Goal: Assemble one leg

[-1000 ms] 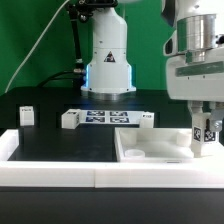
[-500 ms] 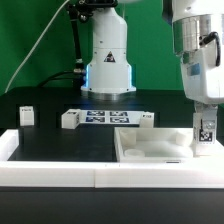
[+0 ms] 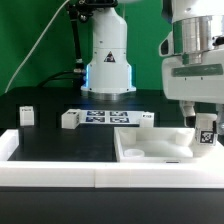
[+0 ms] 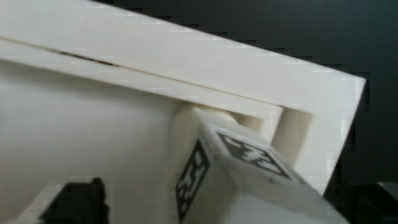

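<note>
My gripper [image 3: 204, 120] is at the exterior view's right, open around the leg [image 3: 205, 134]. The leg is a small white post with black-and-white tags, standing nearly upright and a little tilted. Its lower end is at the near right corner of the large white square panel [image 3: 150, 146]. In the wrist view the leg [image 4: 231, 160] points into the panel's recessed corner [image 4: 267, 112], with a dark finger [image 4: 75, 200] on one side. I cannot tell whether the leg's end is seated in the recess.
Three more small white legs lie on the black table: one [image 3: 25, 115] at the exterior view's left, one [image 3: 69, 119] beside the marker board [image 3: 100, 117], and one [image 3: 147, 119] behind the panel. The robot base [image 3: 107, 60] stands at the back. A white rim [image 3: 90, 176] runs along the front.
The gripper has turned about its vertical axis with the leg in it, from broadside to edge-on and back. The leg now sits more tilted at the panel's corner.
</note>
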